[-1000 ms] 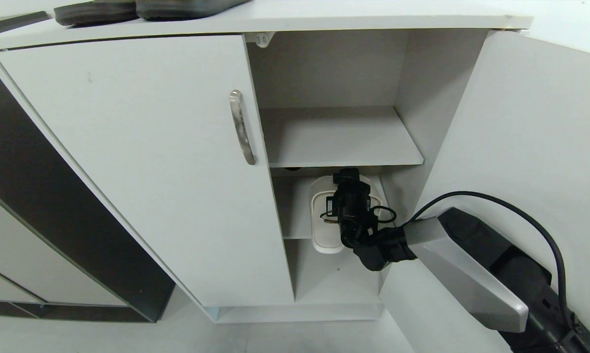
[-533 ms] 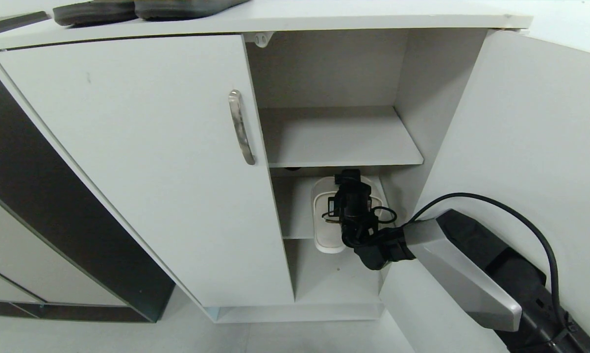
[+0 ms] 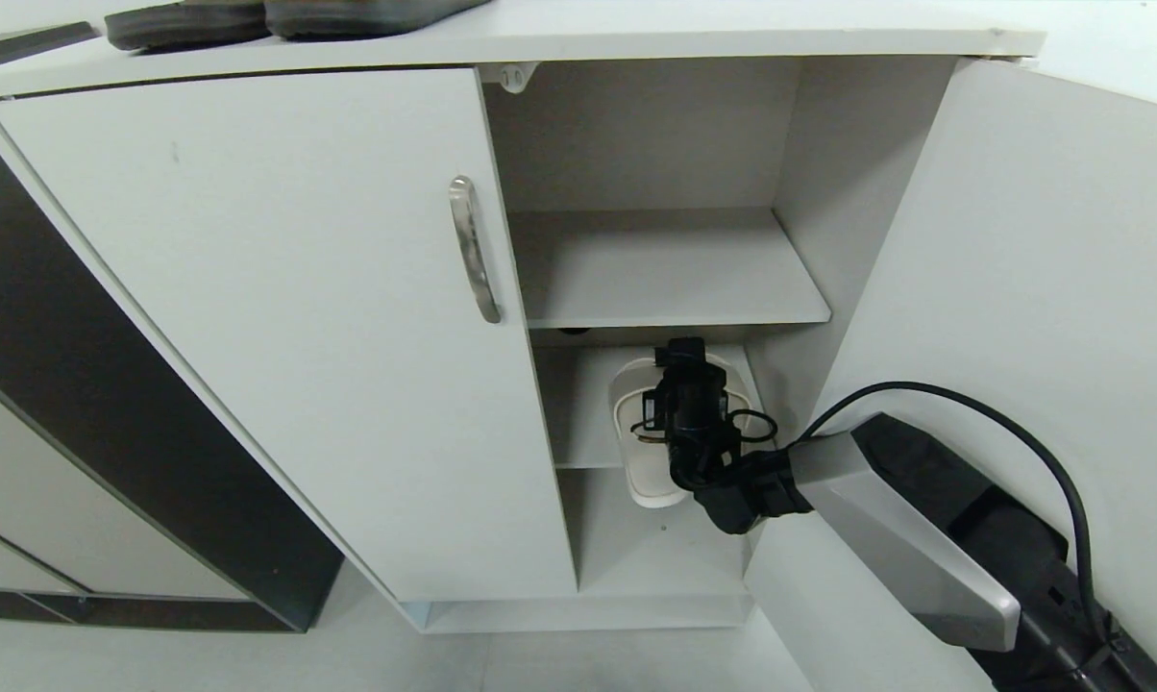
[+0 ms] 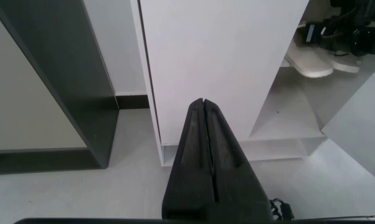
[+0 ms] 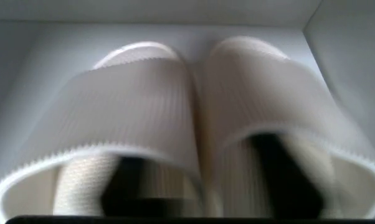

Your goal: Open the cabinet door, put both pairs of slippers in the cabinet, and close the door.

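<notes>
The cabinet [image 3: 252, 77] stood with its right door [image 3: 1040, 240] swung wide and its left door [image 3: 252, 336] shut. The right gripper [image 3: 679, 384] was inside the open half, at the middle shelf [image 3: 578, 413]. It was opening, letting go of the white slippers [image 3: 636, 471] at the straps. The pair lay side by side, toes toward the back. The soles sat partly on that shelf, and the heels stuck out past its front edge, over the bottom compartment. From the right wrist, the ribbed straps of the white slippers [image 5: 194, 124] loomed close, with the cabinet's back wall beyond. The shelf above [image 3: 665, 269] was bare. The dark slippers [image 3: 281, 17] sat on the cabinet top, above the shut door. The left gripper [image 4: 203, 106] hung low in front of that door, above the floor [image 4: 81, 186], jaws pressed together and holding nothing.
</notes>
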Available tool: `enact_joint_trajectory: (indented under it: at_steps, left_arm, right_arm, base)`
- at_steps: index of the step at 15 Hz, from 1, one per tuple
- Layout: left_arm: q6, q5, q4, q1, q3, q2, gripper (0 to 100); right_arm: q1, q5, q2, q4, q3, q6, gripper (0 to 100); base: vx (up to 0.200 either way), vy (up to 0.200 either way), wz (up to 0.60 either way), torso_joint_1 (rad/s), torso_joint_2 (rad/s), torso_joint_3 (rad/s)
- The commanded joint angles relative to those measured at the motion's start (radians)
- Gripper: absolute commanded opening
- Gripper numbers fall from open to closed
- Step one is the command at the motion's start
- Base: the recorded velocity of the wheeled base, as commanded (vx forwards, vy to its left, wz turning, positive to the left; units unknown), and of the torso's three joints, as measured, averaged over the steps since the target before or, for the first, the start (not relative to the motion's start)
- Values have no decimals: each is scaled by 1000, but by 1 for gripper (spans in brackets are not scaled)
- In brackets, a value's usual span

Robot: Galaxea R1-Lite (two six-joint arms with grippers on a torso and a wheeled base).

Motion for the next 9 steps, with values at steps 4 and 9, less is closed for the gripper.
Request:
enact_joint_trajectory:
  at_steps: [4,9]
  left_arm:
    - [-1,0,0,0,0,1,0]
    - [1,-1,0,0,0,1,0]
  right_arm:
    - [35,-10,-148,-133,277,-2,100]
    - [117,-56,-330,-305,626,-1,100]
  base:
    - [0,0,0,0,0,0]
    - [0,0,0,0,0,0]
